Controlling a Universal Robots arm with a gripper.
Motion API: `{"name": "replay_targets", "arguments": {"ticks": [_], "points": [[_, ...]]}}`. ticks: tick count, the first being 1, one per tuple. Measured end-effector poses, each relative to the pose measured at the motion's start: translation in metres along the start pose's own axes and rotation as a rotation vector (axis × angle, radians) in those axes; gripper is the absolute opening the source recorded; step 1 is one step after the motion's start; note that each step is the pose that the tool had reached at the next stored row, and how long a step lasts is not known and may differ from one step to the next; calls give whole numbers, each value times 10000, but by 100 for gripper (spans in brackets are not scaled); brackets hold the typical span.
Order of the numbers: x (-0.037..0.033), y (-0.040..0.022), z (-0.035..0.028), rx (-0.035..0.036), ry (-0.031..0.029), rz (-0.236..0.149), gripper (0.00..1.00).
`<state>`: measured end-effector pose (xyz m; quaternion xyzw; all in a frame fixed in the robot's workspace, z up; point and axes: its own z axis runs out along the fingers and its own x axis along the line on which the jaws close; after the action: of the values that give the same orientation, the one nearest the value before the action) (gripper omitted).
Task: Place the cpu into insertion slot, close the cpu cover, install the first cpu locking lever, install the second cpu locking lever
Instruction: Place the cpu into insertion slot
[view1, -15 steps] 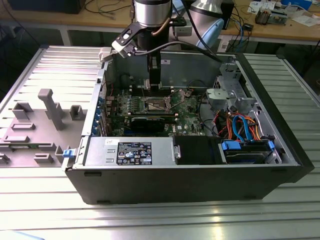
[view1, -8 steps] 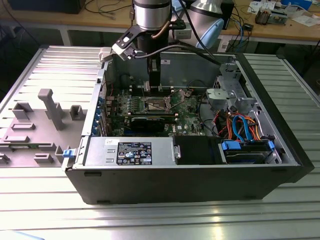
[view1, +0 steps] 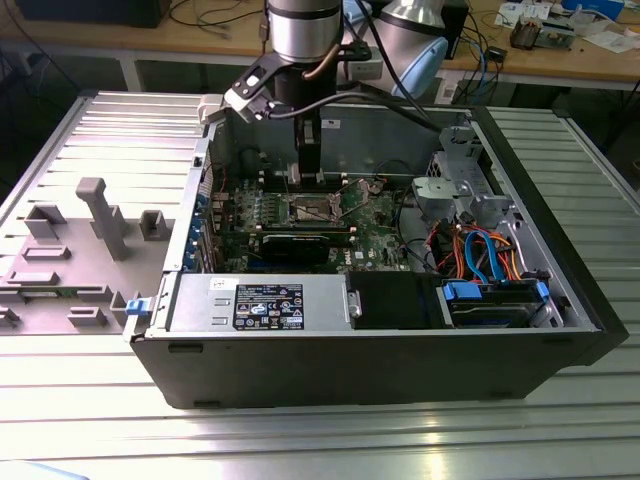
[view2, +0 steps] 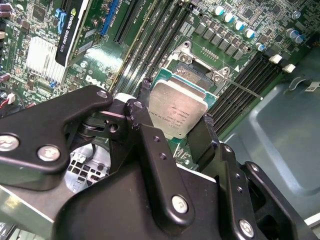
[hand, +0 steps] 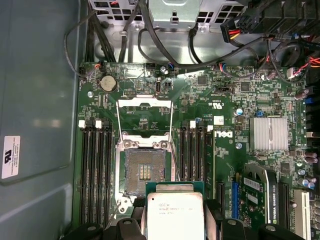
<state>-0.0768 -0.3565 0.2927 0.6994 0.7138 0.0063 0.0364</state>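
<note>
The gripper (view1: 309, 165) hangs upper centre of the exterior view, reaching down into the open case (view1: 400, 370). The slot (view1: 315, 210) sits right below it, frame centre, on the board (hand: 225, 150). Jaws are narrow, clamped on the cpu (hand: 175, 214) by two opposite edges, fingers (view2: 207, 134) on either side, silver top facing up. The cpu is off the board, not seated. In the first wrist view the slot's dark pin field is bare. It lies between the cpu and the cover (hand: 144, 103), which is flipped open and back beyond the slot. The cpu overlaps the slot's near rim there, so the slot is just ahead of and under it, close. The cpu edges look parallel to the slot's sides, no obvious twist. A thin lever (hand: 174, 162) runs along one side of the slot and looks unlatched. Judgement: placing step, cpu nearly over the slot, cover and levers not yet done.
</note>
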Motion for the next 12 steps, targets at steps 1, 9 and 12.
{"name": "replay_targets", "arguments": {"ticks": [1, 9, 12], "points": [[0, -1, 8, 0, 0, 0, 55], [2, -18, 25, -2, 2, 0, 55], [1, -23, 28, 0, -1, -3, 55]]}}
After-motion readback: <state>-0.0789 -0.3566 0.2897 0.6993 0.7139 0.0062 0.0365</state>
